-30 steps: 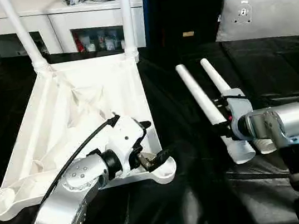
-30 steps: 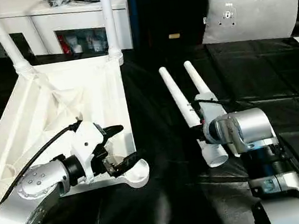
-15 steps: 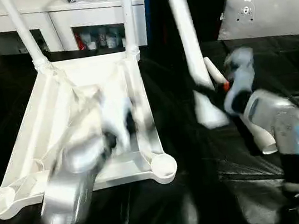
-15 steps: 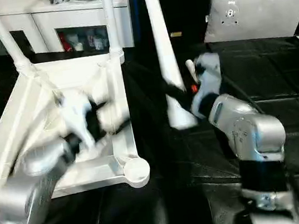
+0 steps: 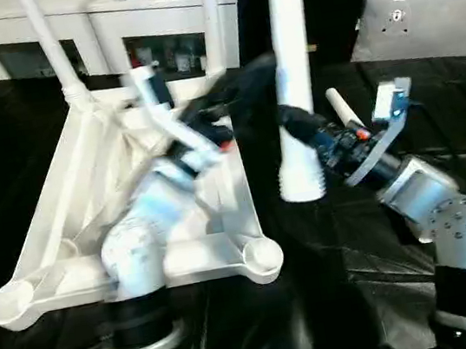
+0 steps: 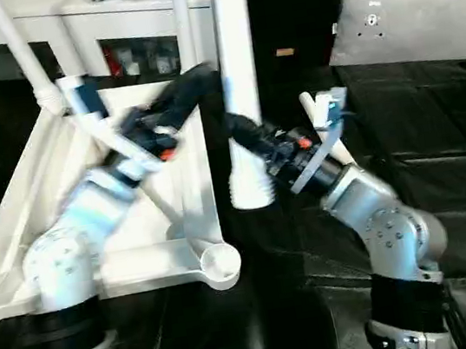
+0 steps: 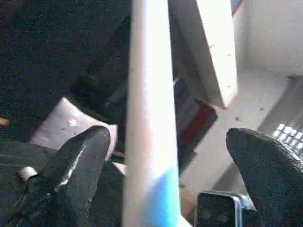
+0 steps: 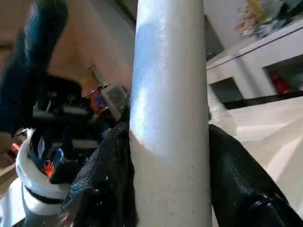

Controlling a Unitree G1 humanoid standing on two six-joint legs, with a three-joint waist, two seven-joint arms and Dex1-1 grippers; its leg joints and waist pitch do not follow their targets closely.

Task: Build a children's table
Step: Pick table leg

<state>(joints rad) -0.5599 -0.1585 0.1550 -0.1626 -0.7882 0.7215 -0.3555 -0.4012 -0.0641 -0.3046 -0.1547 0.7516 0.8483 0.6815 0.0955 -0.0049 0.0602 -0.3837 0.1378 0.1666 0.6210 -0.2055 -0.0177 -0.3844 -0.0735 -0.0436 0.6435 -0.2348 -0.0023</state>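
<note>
Now the white plastic table (image 5: 123, 200) lies upside down on the black tabletop (image 5: 435, 118), on the robot's left side. Its underside shows ribs and round sockets at the near corners. Two long white legs (image 5: 212, 20) stand upright in its far corners. The right claw (image 8: 165, 161) is closed on a third leg (image 5: 289, 69) and holds it upright above the black cover, just right of the table, with the wider ribbed end down. A fourth leg (image 5: 341, 107) lies on the cover behind the right arm. The left claw (image 7: 165, 156) is wide open, and its fingers (image 7: 85, 156) point at the raised leg from the left without touching it. Behind stands a white cabinet (image 5: 106, 27).
</note>
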